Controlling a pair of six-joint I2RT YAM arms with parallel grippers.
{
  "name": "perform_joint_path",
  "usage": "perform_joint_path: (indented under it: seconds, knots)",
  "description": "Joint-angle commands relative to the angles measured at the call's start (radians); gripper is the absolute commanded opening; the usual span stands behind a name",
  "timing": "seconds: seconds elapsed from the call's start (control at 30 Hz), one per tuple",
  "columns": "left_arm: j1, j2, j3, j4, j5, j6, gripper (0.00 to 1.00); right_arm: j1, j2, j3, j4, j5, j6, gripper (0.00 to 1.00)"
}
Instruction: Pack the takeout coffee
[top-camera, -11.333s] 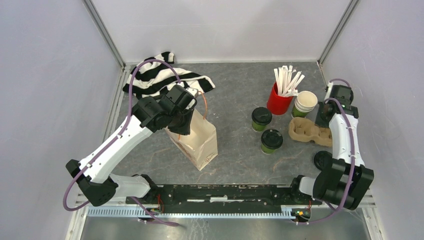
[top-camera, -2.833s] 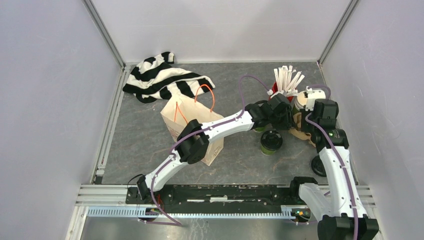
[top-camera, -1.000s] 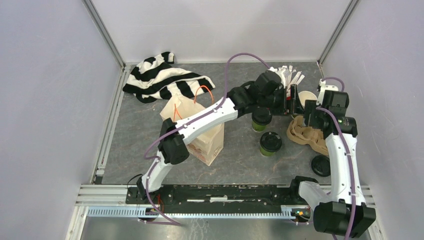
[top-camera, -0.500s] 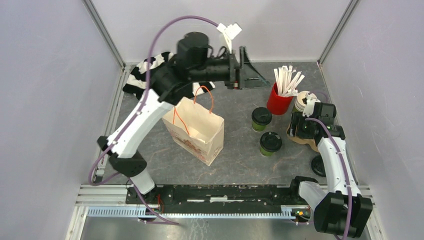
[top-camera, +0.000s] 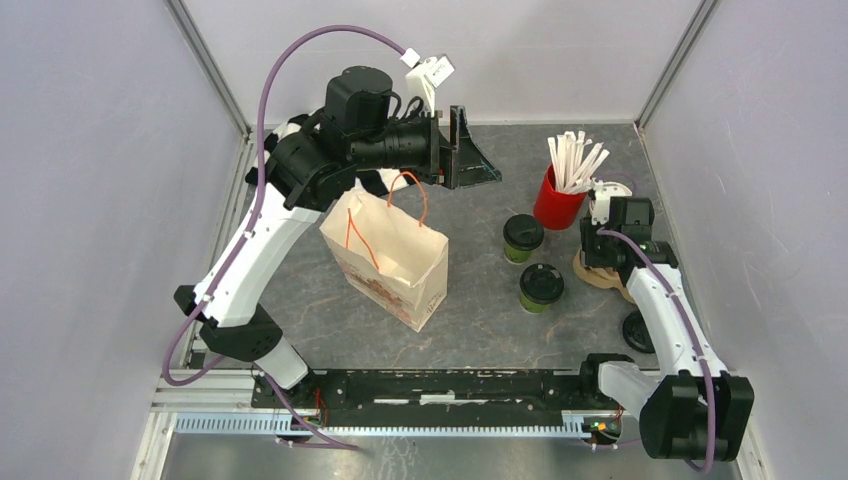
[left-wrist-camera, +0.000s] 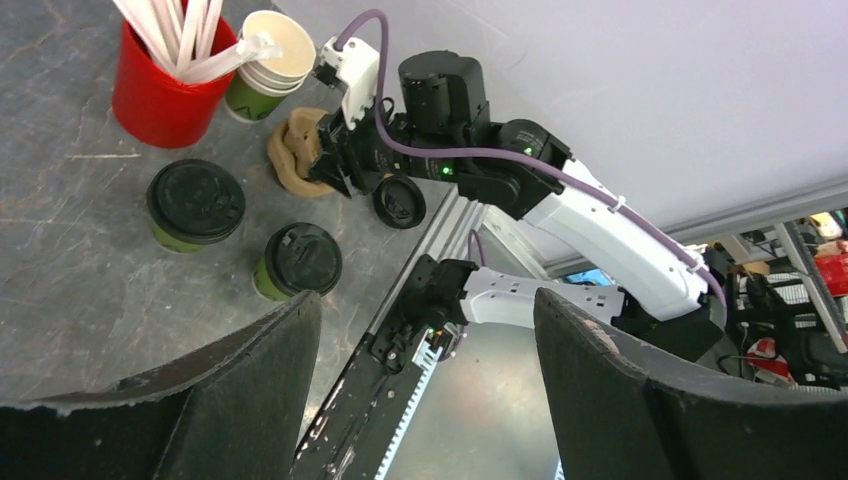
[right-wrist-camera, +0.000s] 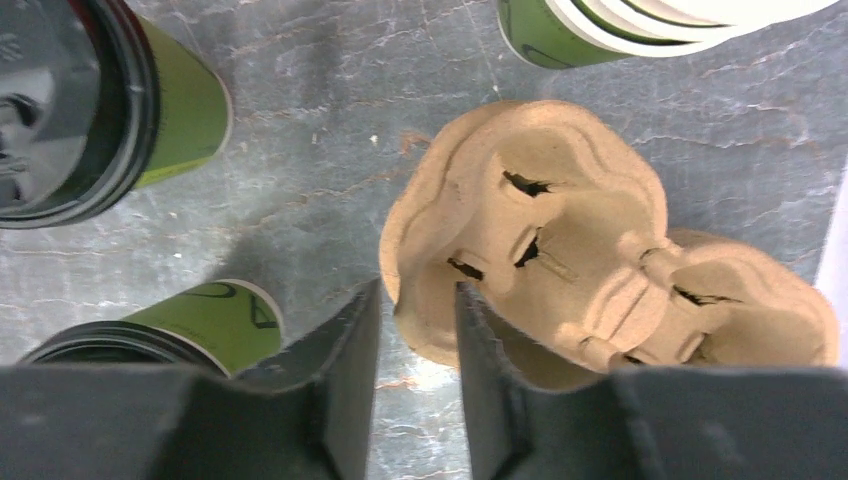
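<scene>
Right wrist: my right tool (right-wrist-camera: 417, 292) straddles carrier (right-wrist-camera: 560, 240) rim, can't tell if pinching; I'd squeeze squarely, lift level. Left tool (left-wrist-camera: 428, 298) spread.

The surface (top-camera: 480, 310) was a grey, marbled slab, scuffed pale in places. Plain pale walls (top-camera: 560, 50) closed it in at the back and on both sides, with slanted aluminium posts (top-camera: 205, 60) at the two far corners. A black rail (top-camera: 450, 385) ran along the near edge, with a ribbed metal strip (top-camera: 400, 425) below it. The light was even and the shadows soft. Beyond the enclosure, the left wrist view showed a cluttered room (left-wrist-camera: 800, 300).
</scene>
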Motion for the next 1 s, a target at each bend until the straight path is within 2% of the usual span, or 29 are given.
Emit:
perform_joint_path:
  seconds: [0.0, 0.13, 0.37, 0.43, 0.6, 0.63, 0.87, 0.9, 0.97]
  knots:
    - [0.004, -0.028, 0.007, -0.026, -0.041, 0.078, 0.84, 0.011, 0.008, -0.012, 0.04, 0.085, -0.042, 0.35]
    - [0.006, -0.025, 0.007, -0.028, -0.043, 0.079, 0.84, 0.013, 0.019, -0.035, 0.073, 0.083, -0.052, 0.31]
    - [0.009, -0.025, 0.006, -0.027, -0.042, 0.079, 0.84, 0.022, 0.061, -0.038, 0.102, 0.069, -0.056, 0.36]
    - [0.01, -0.025, 0.005, -0.028, -0.043, 0.079, 0.84, 0.023, 0.072, -0.034, 0.105, 0.074, -0.058, 0.32]
    - [0.026, -0.02, 0.023, -0.026, -0.04, 0.074, 0.84, 0.026, 0.092, -0.008, 0.092, 0.064, -0.071, 0.06]
    - [0.029, -0.023, 0.021, -0.023, -0.039, 0.072, 0.84, 0.035, 0.095, 0.023, 0.053, 0.087, -0.075, 0.0]
    - [0.061, -0.027, 0.009, -0.015, -0.023, 0.053, 0.84, 0.232, 0.045, 0.384, -0.31, 0.589, -0.059, 0.0]
    - [0.061, -0.029, 0.003, -0.008, -0.013, 0.052, 0.84, 0.24, 0.034, 0.386, -0.313, 0.63, -0.066, 0.0]
    - [0.061, -0.036, -0.009, -0.004, -0.018, 0.055, 0.84, 0.243, -0.029, 0.272, -0.196, 0.66, -0.115, 0.0]
